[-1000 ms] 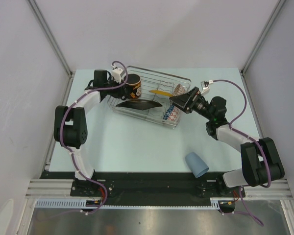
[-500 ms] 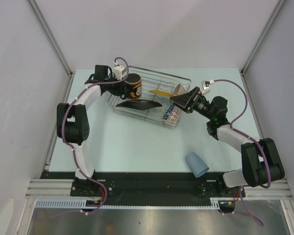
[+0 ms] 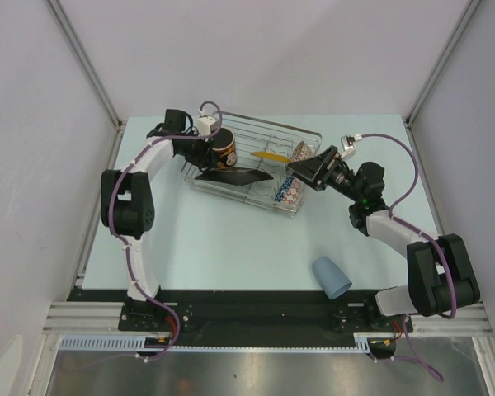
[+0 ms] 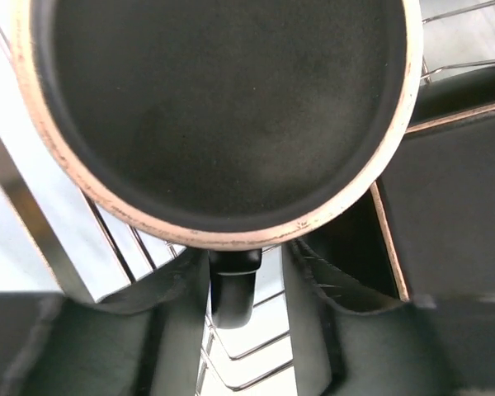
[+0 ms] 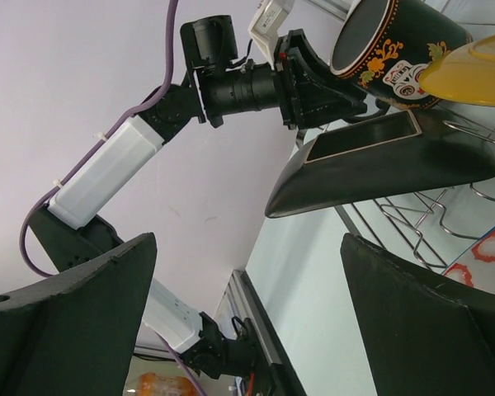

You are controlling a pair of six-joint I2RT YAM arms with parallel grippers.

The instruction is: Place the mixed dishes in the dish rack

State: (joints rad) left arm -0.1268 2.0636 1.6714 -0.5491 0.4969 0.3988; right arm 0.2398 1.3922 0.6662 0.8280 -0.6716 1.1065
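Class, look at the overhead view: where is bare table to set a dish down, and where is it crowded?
Freest: the table between the dish rack and the near edge, bordered by the left arm and the light-blue cup. Crowded: the rack's ends, with the left fingers at the mug and the right fingers opposite.

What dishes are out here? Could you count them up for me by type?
Bowls: 2, the pinkish bowl and the blue bowl
Plate: 1, the dark plate
Mug: 1, the dark mug
Cup: 1, the light-blue cup
Total: 5
A yellow part shows in the rack; I cannot tell which dish it belongs to.
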